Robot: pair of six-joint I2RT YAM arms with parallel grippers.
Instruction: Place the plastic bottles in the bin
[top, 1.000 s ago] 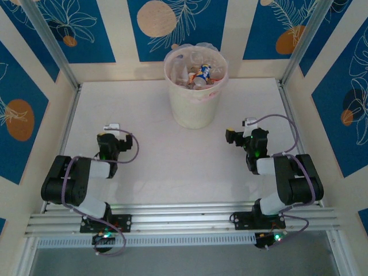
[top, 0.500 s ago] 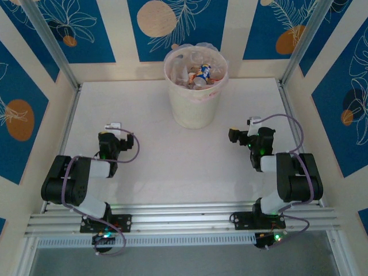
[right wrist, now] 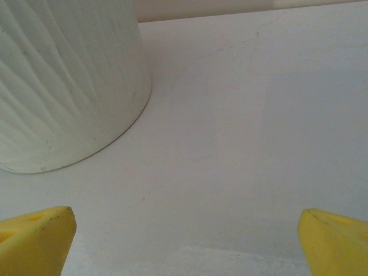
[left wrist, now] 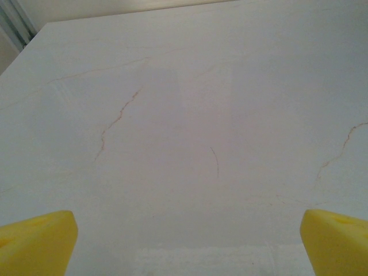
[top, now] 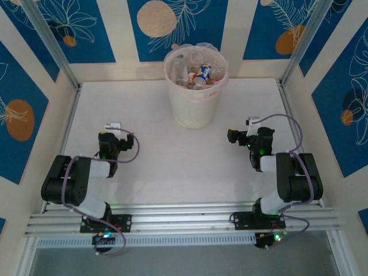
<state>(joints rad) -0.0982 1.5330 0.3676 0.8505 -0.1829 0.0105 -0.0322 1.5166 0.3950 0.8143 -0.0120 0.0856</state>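
We find the bottles piled in the bin and judge the job finished, the left pincer and right pincer both spread apart, holding nothing, over the worktop

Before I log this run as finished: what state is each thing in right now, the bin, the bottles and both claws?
bin: upright at the far middle of the table, holding bottles.
plastic bottles: inside the bin, piled close to its rim.
left claw: open, holding nothing, low over the table.
right claw: open, holding nothing, facing the bin's base.
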